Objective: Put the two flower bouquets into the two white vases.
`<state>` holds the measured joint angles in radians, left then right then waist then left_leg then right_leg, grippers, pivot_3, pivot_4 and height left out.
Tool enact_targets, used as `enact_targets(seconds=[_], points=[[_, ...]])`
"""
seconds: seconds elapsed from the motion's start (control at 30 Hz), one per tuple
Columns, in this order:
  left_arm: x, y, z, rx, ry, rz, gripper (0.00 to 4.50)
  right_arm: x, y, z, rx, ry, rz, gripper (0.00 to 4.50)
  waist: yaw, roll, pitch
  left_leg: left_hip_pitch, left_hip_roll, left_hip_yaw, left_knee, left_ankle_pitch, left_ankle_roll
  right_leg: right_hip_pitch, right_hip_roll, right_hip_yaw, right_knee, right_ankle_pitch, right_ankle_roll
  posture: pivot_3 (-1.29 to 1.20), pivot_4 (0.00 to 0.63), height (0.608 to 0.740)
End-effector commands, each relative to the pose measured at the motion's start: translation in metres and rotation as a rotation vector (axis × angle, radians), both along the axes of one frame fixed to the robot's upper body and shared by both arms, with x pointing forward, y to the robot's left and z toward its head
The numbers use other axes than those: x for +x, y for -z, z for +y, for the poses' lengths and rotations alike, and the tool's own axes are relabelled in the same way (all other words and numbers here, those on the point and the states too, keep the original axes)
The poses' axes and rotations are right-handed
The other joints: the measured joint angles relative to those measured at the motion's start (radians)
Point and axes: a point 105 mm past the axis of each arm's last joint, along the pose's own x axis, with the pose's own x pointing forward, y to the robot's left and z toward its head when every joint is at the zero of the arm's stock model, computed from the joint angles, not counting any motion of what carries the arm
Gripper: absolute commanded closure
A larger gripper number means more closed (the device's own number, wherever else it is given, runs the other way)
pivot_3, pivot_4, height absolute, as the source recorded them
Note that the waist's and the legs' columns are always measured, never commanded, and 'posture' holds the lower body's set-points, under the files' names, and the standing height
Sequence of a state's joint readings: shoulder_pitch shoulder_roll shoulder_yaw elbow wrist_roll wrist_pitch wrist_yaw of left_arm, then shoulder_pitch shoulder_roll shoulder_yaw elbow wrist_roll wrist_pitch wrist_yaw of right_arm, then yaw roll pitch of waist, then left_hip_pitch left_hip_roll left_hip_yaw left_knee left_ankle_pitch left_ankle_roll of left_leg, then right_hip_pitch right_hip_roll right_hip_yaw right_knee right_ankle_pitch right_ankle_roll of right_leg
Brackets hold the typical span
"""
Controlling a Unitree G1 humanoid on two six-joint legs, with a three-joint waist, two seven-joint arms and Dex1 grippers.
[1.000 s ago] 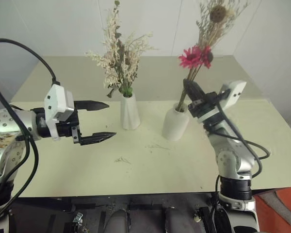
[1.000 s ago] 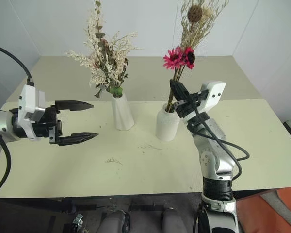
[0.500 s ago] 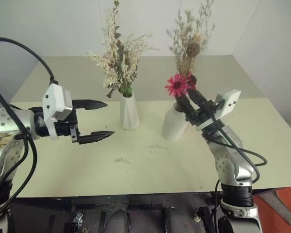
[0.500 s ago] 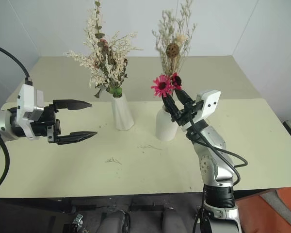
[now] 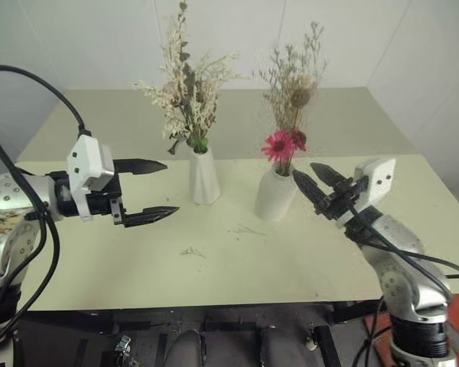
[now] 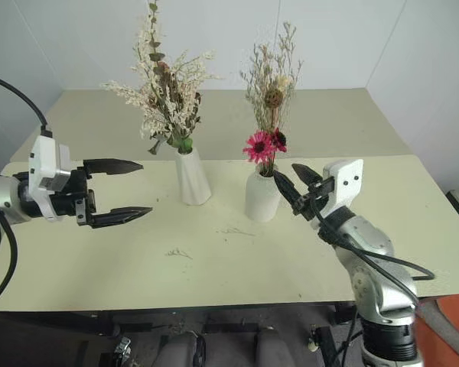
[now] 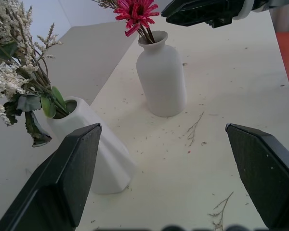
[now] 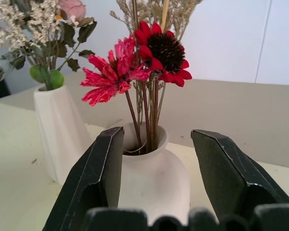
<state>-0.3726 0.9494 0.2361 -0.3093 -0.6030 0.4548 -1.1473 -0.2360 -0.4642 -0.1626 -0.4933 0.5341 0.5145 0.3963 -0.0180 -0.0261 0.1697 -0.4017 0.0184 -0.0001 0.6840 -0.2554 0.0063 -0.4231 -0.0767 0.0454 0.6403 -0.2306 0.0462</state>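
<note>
R gripper (image 5: 315,182), lower right of head view, has let go of the pink-red bouquet (image 5: 284,144) and backed off toward frame right; jaws apart, empty, just beside the rounder vase (image 5: 276,195). L gripper (image 5: 154,189), mid left, hasn't moved, jaws wide, nothing in them. Stems now sit in the rounder vase's neck, centre frame, blooms lower than 1 s ago. Further back, centre-left, cream bouquet (image 5: 187,84) stands in the tall faceted vase (image 5: 204,176). Both bunches placed, so task looks done; only arm retreat left.
</note>
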Motion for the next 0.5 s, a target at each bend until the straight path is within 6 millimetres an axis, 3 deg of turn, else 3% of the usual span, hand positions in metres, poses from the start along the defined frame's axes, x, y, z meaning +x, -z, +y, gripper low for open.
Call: enact_targets(seconds=[0.03,0.17,0.33,0.5], points=[[-0.001,-0.003,0.001,0.006,-0.007,-0.04,0.0,-0.019,-0.006,-0.013,-0.135,-0.034,0.01,1.73,0.001,0.0,0.0,0.0,0.0,0.0,0.0,0.0,0.0,0.0,0.0,0.0,0.0,0.0,0.0,0.0,0.15,0.74],[-0.004,-0.002,0.007,0.009,-0.031,-0.042,0.0,-0.037,-0.014,-0.042,-0.221,-0.059,0.045,1.73,0.006,-0.001,0.0,-0.001,0.0,0.0,0.0,0.0,0.0,0.001,-0.001,0.0,-0.001,0.0,0.001,0.0,0.15,0.74],[-0.011,-0.001,0.02,0.035,-0.071,-0.031,0.0,-0.062,-0.026,-0.093,-0.423,-0.129,0.136,1.73,0.005,-0.001,0.0,0.001,0.0,0.0,0.0,0.0,0.0,0.002,0.0,0.0,-0.002,-0.001,0.0,0.0,0.15,0.74],[-0.015,-0.003,0.034,0.053,-0.115,-0.033,0.0,-0.075,-0.033,-0.117,-0.507,-0.186,0.178,1.73,0.0,-0.002,0.0,0.004,0.0,0.001,-0.001,0.0,0.0,0.005,0.0,0.001,-0.002,-0.001,0.0,0.0,0.15,0.74]])
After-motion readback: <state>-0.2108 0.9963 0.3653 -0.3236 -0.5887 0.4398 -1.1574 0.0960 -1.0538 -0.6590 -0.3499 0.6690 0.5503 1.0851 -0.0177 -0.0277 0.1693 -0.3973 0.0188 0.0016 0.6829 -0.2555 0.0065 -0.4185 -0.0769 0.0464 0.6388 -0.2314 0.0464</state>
